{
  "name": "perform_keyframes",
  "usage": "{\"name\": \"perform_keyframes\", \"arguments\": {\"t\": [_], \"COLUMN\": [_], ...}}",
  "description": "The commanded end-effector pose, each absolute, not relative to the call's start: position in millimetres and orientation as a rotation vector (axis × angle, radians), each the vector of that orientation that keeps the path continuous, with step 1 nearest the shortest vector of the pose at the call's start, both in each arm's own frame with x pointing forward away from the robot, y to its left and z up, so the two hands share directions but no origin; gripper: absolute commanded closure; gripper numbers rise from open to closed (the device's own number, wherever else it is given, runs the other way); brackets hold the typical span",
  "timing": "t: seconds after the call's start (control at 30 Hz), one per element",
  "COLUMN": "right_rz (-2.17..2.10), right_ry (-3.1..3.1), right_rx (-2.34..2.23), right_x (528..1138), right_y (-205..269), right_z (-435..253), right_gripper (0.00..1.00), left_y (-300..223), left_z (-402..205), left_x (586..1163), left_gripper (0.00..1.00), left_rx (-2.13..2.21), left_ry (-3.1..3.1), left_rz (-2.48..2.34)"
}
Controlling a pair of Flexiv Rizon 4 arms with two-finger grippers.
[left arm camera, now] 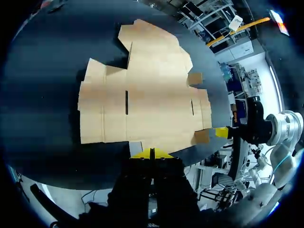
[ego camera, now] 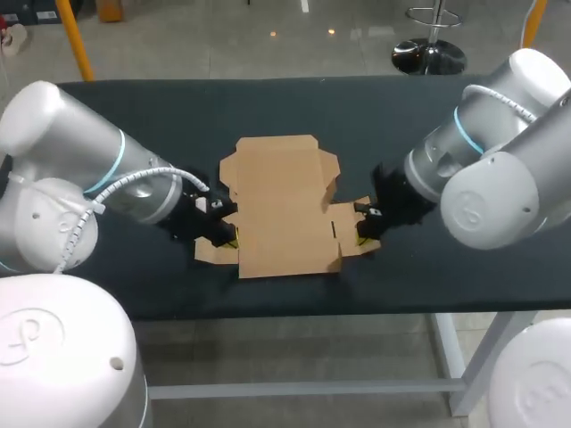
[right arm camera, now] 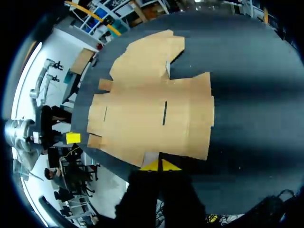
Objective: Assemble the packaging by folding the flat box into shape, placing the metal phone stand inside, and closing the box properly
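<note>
The flat brown cardboard box point(ego camera: 284, 209) lies unfolded in the middle of the black table, flaps spread out. My left gripper point(ego camera: 230, 237) is at the box's left edge, near the front. In the left wrist view its yellow tips point(left arm camera: 151, 154) are pressed together on a small side flap point(left arm camera: 136, 147). My right gripper point(ego camera: 364, 234) is at the opposite edge. Its tips point(right arm camera: 160, 165) are pinched on the small flap point(right arm camera: 151, 157) there. Each wrist view shows the other arm's yellow tip across the box. No metal phone stand is in view.
The black table point(ego camera: 134, 116) has bare room behind and to both sides of the box. Its front edge point(ego camera: 285, 308) runs close below the box and both grippers.
</note>
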State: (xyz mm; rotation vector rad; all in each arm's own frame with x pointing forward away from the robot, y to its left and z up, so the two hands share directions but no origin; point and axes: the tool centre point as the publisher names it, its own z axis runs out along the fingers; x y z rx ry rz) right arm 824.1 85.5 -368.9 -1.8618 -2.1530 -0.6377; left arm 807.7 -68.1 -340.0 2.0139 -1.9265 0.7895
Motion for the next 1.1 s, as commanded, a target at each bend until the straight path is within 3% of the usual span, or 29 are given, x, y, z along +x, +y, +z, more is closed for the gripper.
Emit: {"name": "perform_keyframes", "arguments": {"t": [0.03,0.1,0.13,0.17,0.2,0.23,0.3,0.7,1.1], "right_rz": [-0.71,-0.709,-0.712,-0.712,-0.713,-0.715,-0.717,-0.788,-0.788], "right_ry": [-1.969,-1.959,-1.957,-1.953,-1.949,-1.943,-1.933,-1.835,-1.835], "right_rx": [-1.609,-1.592,-1.586,-1.589,-1.59,-1.588,-1.603,-1.637,-1.637], "right_x": [833.3,838.1,840.9,843.6,846.3,849.0,855.3,886.3,886.3], "right_y": [69.6,66.9,65.0,63.5,62.2,61.0,58.8,46.2,46.2], "right_z": [-349.1,-346.1,-344.5,-343.1,-341.8,-340.5,-337.8,-314.9,-314.9], "right_gripper": [0.92,0.85,0.77,0.69,0.59,0.51,0.0,0.0,0.0], "left_y": [-55.6,-52.3,-50.5,-48.9,-47.4,-46.1,-43.9,-20.2,-20.2], "left_z": [-332.8,-330.3,-329.0,-327.6,-326.4,-325.3,-322.9,-289.5,-289.5], "left_x": [810.5,813.7,815.4,817.3,819.5,821.4,825.7,864.0,864.0], "left_gripper": [0.83,0.55,0.36,0.06,0.0,0.0,0.0,0.0,0.0], "left_rx": [1.975,1.966,1.956,1.955,1.955,1.955,1.953,1.886,1.886], "left_ry": [-1.913,-1.905,-1.899,-1.897,-1.895,-1.893,-1.892,-1.782,-1.782], "left_rz": [0.8,0.806,0.814,0.817,0.819,0.822,0.824,0.842,0.842]}}
